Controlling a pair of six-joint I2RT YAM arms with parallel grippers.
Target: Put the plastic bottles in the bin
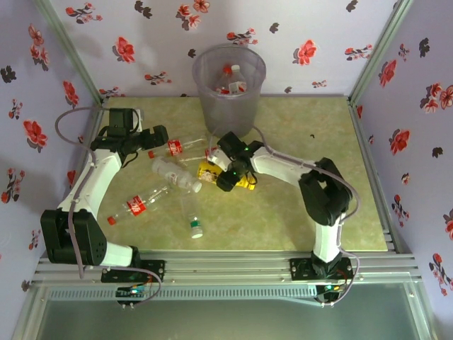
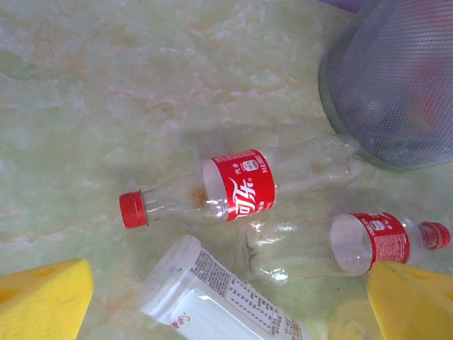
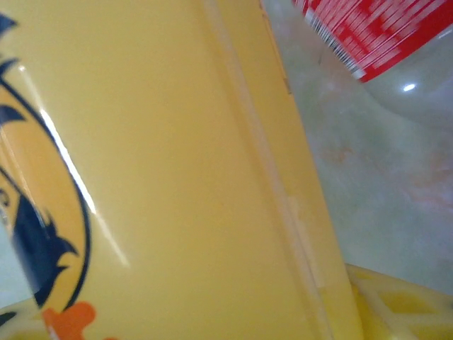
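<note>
The translucent grey bin point(image 1: 230, 85) stands at the back with a red-capped and a white-capped bottle inside; its mesh-like wall point(image 2: 396, 78) shows in the left wrist view. My left gripper point(image 1: 156, 137) hangs open over the table, its yellow fingers point(image 2: 46, 297) wide apart. Below it lie a red-labelled bottle point(image 2: 241, 185), a second one point(image 2: 368, 241) and a white-labelled clear bottle point(image 2: 212, 297). My right gripper point(image 1: 230, 175) is shut on the yellow bottle point(image 3: 177, 170), which pokes out on both sides point(image 1: 246, 183). One finger point(image 3: 403, 304) shows beside it.
More bottles lie nearer the front: a red-labelled one point(image 1: 138, 205) and a clear one with a green label and a white cap point(image 1: 192, 218). Flowered walls close in the left, back and right. The right half of the green tabletop point(image 1: 333, 142) is free room.
</note>
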